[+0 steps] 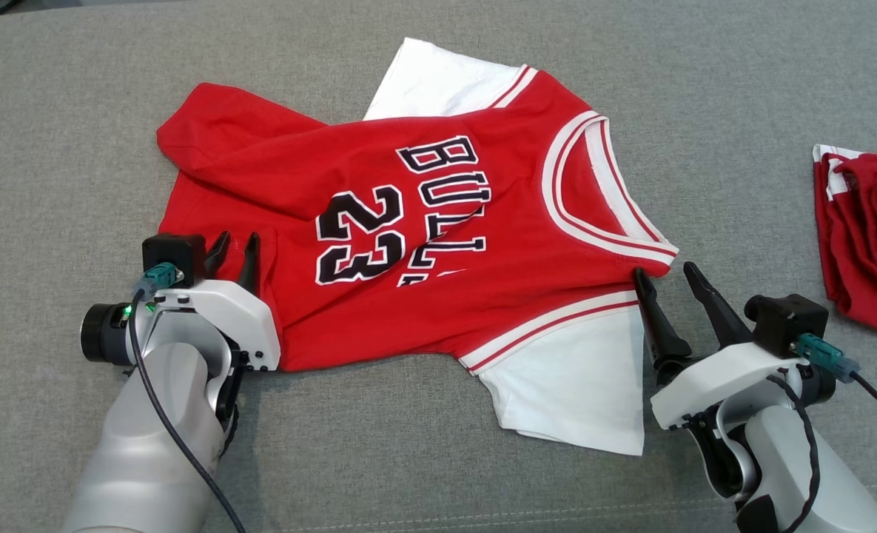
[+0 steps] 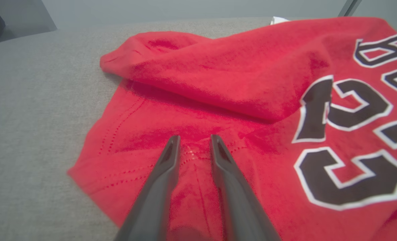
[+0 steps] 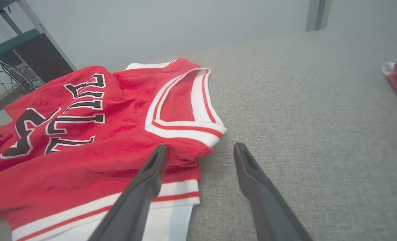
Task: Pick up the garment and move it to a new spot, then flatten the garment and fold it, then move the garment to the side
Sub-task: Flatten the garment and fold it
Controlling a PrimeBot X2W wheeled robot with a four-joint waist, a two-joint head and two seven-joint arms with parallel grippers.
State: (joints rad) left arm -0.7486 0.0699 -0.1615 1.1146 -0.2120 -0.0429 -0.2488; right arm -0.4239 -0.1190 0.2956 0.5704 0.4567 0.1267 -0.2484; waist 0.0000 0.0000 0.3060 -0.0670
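Resting low on the near left corner of the jersey (image 1: 379,311), the left claw (image 1: 237,240) points its two dark fingers (image 2: 158,187) toward the far side. Their tips lie on the red cloth just past the stitched hem (image 2: 124,177). Only a narrow gap separates them, and a strip of red fabric shows in it. I cannot tell whether the cloth is actually nipped. Behind the tips, the white wrist housing sits over the jersey's near edge. The pale left forearm (image 1: 149,444) slopes back to the lower left with a black cable running along it.

The right claw (image 1: 664,271) is spread wide and tilted toward the far left. Its left finger (image 3: 134,197) lies against the red shoulder edge, just above the near white sleeve (image 1: 579,392). The other finger is over bare grey. The shoulder corner below the collar (image 1: 554,192) pokes into the gap between them. The right forearm (image 1: 815,481) comes up from the lower right corner.

The jersey is spread in the middle of the grey cloth surface (image 1: 75,111), number and lettering facing up and the collar toward the right. Its far left part is folded over itself in a thick ridge. A second white sleeve (image 1: 438,78) sticks out on the far side. Well apart at the right edge lies a second red garment (image 1: 864,244), bunched up.
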